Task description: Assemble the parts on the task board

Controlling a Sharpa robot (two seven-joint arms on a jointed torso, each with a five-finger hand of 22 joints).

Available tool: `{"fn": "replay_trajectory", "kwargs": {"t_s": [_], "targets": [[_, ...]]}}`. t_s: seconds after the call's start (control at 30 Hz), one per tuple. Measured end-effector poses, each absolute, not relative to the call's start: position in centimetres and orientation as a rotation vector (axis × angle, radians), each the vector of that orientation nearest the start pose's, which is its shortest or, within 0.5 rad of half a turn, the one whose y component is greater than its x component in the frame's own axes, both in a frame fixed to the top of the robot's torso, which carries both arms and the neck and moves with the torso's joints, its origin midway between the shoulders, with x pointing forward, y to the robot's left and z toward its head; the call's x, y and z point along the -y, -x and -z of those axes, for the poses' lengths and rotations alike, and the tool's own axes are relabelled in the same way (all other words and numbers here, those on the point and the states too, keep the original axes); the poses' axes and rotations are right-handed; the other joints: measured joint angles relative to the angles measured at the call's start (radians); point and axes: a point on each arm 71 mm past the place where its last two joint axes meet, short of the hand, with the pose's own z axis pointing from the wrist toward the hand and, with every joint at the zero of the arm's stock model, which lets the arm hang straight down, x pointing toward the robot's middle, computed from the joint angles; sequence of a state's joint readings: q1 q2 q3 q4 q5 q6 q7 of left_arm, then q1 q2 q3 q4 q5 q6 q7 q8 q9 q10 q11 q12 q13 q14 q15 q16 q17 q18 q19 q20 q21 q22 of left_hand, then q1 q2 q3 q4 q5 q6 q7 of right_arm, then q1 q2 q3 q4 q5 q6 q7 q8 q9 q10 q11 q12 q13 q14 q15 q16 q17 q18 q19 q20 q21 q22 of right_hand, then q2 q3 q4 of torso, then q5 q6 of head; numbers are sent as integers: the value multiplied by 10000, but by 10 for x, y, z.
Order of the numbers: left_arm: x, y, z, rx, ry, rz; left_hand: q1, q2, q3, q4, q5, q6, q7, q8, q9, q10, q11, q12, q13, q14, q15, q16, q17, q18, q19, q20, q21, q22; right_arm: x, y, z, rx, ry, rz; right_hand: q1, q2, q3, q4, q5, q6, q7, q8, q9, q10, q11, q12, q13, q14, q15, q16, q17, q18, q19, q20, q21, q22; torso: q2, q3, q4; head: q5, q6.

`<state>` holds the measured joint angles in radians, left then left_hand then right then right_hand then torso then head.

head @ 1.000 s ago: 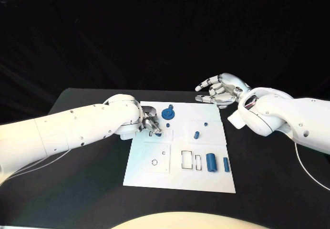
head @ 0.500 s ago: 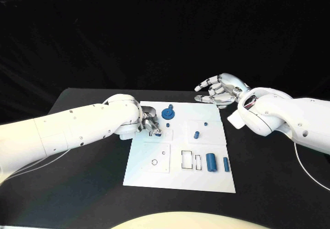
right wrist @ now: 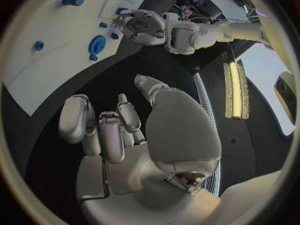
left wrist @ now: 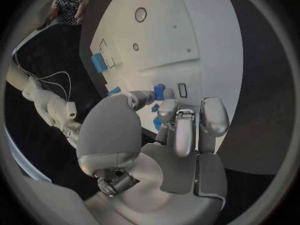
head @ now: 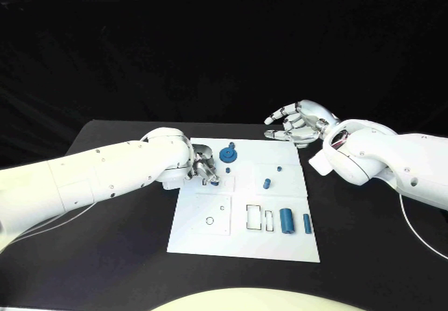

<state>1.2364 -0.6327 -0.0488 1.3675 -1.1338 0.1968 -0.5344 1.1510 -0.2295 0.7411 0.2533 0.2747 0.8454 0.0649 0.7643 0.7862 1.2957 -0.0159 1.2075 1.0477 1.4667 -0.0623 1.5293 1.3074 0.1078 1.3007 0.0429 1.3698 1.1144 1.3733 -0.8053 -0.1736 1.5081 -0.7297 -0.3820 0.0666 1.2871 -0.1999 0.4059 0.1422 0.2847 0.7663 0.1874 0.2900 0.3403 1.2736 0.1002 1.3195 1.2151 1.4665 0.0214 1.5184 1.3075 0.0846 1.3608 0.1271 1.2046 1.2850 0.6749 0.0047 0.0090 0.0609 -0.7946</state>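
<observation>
Head view: left hand [head: 202,166] pinching a small blue part [head: 215,183] over the task board [head: 245,243] to set it in; right hand [head: 299,123] back, fingers apart, holding nothing.

The surface [head: 112,233] is black and matte, and its far edge runs straight across beneath a black backdrop [head: 224,58] that hangs in soft folds behind it. A thin pale cable [head: 422,230] curves over the surface on the right side, and another pale cable [head: 46,223] trails across it on the left. In the right wrist view a long yellowish strip [right wrist: 235,90] lies on a dark floor beyond the surface.
</observation>
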Motion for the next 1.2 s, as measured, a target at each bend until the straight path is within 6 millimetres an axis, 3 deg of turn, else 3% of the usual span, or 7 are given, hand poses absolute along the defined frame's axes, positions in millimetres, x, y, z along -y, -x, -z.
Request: {"fn": "replay_trajectory", "kwargs": {"t_s": [0.07, 0.1, 0.87, 1.2], "targets": [[-154, -505, 222, -23356, 408, 3797, -42, 42, 54, -54, 0, 16, 15, 0, 15, 0, 0, 0, -3, 0, 0, 0, 0, 0, 0, 0, 0, 0, 192, -503, 149, -16751, -3727, -10399, 0, 0, 0, 0, 0, 0, 0, 0, -1, 0, 0, 0, 0, 0, 0, 0, 0, 0, 0, 0, 0, 0, 0, 2, 0, -1, 0], [-154, -506, 223, -23363, 408, 3790, -53, 53, 357, -356, -5, 19, 17, -3, 11, 0, 0, 0, -10, 0, 0, 0, 0, 0, 0, 0, 0, 0, 192, -503, 149, -16751, -3727, -10398, 0, 0, 0, 0, 0, 0, 0, 0, 0, 0, 0, 0, 0, 0, 0, 0, 0, 0, 0, 0, 0, 0, 0, 2, -2, -1, -1], [-148, -509, 223, -23554, 408, 3553, -177, 177, 358, -356, 43, 127, 15, 135, 52, 40, 36, 0, -18, -36, -35, 0, -1, 0, -1, 0, 9, -1, 193, -503, 149, -16811, -3738, -10385, 0, 0, -28, 28, 0, 0, 0, 41, -2, 0, 0, 0, 0, 0, 0, 0, -2, 1, 0, 0, 0, -2, 3, 1, -4, -18, -36], [-148, -509, 224, -23606, 431, 3510, -552, 348, 282, -432, -53, 164, -32, 132, 155, 176, -98, 37, 52, 3, -76, 39, -1, -1, 36, -37, 38, 48, 193, -503, 150, -16847, -3727, -10393, 0, 0, -28, 28, 0, 0, 0, 40, -3, 0, 0, 0, 1, 0, 0, 0, -3, 0, 0, 0, 0, -2, -4, 1, 2, -35, -39]]}}
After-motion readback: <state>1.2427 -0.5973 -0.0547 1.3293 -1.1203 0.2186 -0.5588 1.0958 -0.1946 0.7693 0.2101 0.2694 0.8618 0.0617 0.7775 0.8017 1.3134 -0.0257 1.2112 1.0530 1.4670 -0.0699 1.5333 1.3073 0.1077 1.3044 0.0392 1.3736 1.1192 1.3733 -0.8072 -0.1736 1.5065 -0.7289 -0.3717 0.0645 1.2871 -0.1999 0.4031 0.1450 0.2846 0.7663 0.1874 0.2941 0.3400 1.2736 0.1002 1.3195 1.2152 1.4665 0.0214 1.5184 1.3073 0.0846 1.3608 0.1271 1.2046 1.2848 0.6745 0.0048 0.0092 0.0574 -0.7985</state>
